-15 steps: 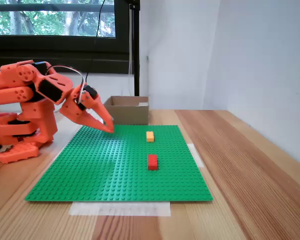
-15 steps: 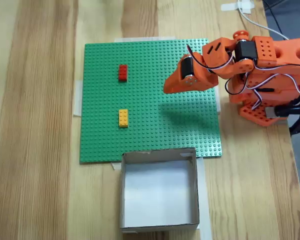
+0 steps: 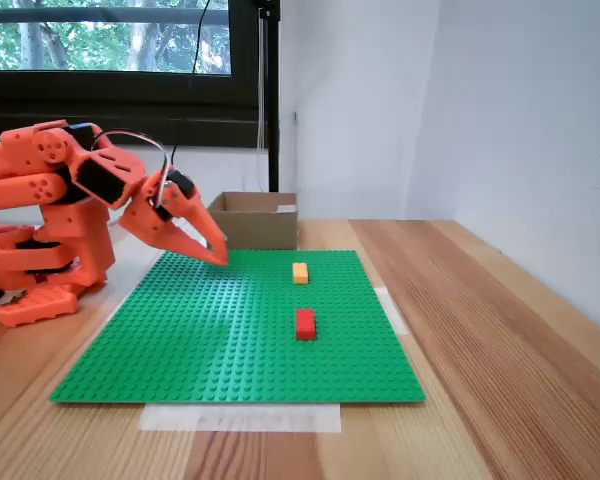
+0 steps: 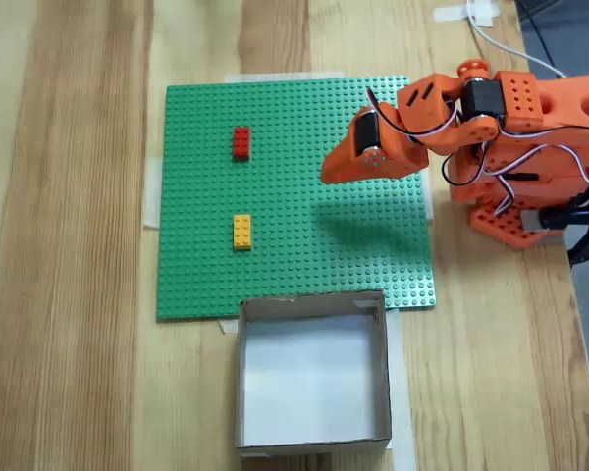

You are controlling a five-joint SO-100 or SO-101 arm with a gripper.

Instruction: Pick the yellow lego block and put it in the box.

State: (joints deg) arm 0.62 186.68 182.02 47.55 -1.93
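**A:** Progress check on the lego run, anyone? How far along was it at this frame?

**B:** Basically nowhere, going by how things lay. The yellow lego block was sitting flat on the green baseplate, near the plate's left edge in the top-down fixed view, not far from the box but clearly apart from it. From the side fixed view the same block sat toward the far end of the plate, with the box behind the plate's back edge.

**A:** And the claw?

**B:** The gripper was hanging above the right half of the plate in the top-down view, well apart from the yellow block. In the side view the gripper pointed down at the studs with the tip just over the surface. The jaws looked pressed together with nothing between them, so closed and empty as far as I could tell.

**A:** Anything in the box?

**B:** Nope, its floor looked bare. There was also a red brick further up the plate in the top-down view, away from the box, same column as the yellow one. Not the target.

**A:** So what was left?

**B:** All of it, I'd say: open up, reach across to the yellow block, grab, lift, carry over the box wall, drop. Only catch I'd guess at is not mixing it up with the red one
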